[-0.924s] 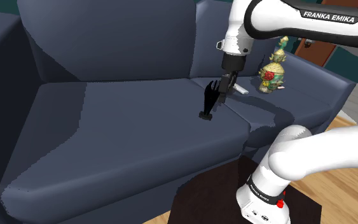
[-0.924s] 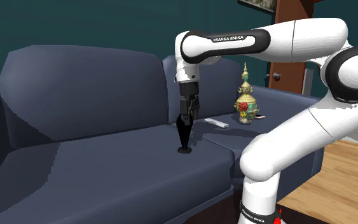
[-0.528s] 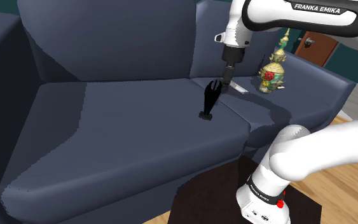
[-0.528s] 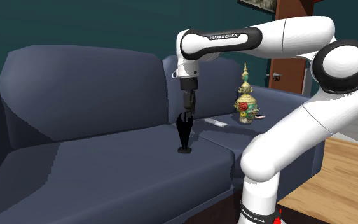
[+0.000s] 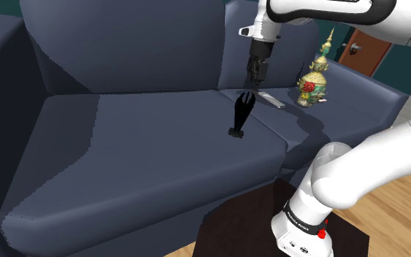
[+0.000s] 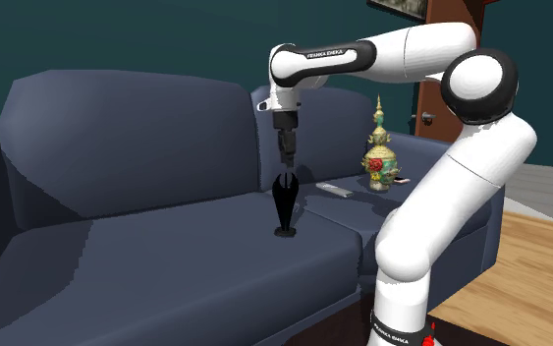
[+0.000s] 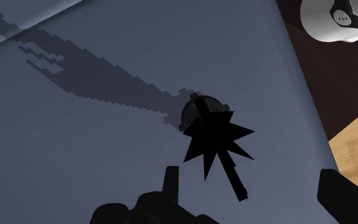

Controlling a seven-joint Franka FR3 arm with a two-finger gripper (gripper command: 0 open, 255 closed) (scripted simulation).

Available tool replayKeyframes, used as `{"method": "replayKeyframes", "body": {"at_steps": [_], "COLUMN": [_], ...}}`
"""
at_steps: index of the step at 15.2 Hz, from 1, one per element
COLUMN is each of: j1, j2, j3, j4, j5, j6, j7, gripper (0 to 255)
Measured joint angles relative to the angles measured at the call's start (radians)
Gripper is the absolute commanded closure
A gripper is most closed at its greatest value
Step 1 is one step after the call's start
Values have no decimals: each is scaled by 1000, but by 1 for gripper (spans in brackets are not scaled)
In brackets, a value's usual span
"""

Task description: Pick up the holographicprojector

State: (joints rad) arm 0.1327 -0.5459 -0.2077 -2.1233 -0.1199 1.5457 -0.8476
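Projector: black holographicprojector standing upright on the sofa seat.
Long axis: vertical, spiked top facing the hand.
Hand: directly above it, fingers spread apart, empty.
Judged move: straight descent.

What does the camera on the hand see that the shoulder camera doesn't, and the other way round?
Wrist view: it looks straight down on the black projector, so its spiky, star-shaped top shows, and the hand's two fingers stand apart. Shoulder view: the projector's tall side shape, the sofa's backrest, a gold ornament and a white remote. Both: the projector standing on the dark blue sofa seat, and the wood floor.
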Motion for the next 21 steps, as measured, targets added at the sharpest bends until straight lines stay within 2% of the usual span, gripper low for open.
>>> {"method": "replayKeyframes", "body": {"at_steps": [7, 8, 18, 21], "j1": [2, 2, 3, 3], "j2": [-3, -1, -2, 3], "j3": [-16, -16, -15, -15], "j4": [-84, -88, -92, -62], "j5": [-9, -9, -9, -8], "j6": [84, 90, 96, 68], "j7": [-28, -27, -26, -29], "gripper": [0, 255, 255, 255]}}
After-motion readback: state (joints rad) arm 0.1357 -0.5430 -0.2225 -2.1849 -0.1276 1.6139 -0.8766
